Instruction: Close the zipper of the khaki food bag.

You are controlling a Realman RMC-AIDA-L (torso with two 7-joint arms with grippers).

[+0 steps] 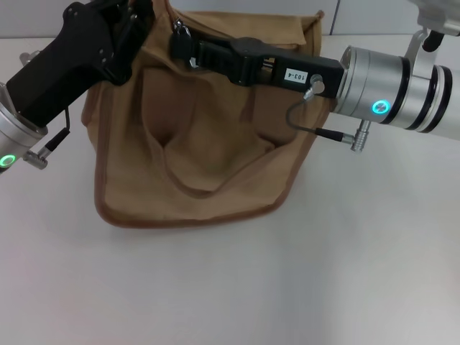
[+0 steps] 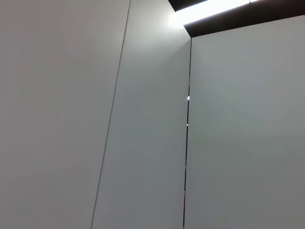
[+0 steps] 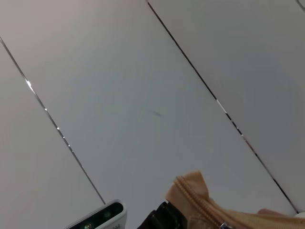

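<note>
The khaki food bag (image 1: 201, 136) stands on the white table, a looped handle hanging down the front. My right gripper (image 1: 182, 42) reaches in from the right across the bag's top, near the top left end, and is closing on the small silver pull tab (image 1: 192, 62) of the zipper. The right wrist view shows the bag's end corner (image 3: 190, 188), the tan zipper track (image 3: 209, 211) and a bit of silver metal (image 3: 224, 225). My left gripper (image 1: 128, 25) is at the bag's top left corner. The left wrist view shows only wall panels and a bright ceiling light.
The white table (image 1: 302, 287) lies open in front of and to the right of the bag. A grey panelled wall (image 3: 143, 95) stands behind. A cable and plug (image 1: 345, 136) hang under my right wrist, beside the bag's right edge.
</note>
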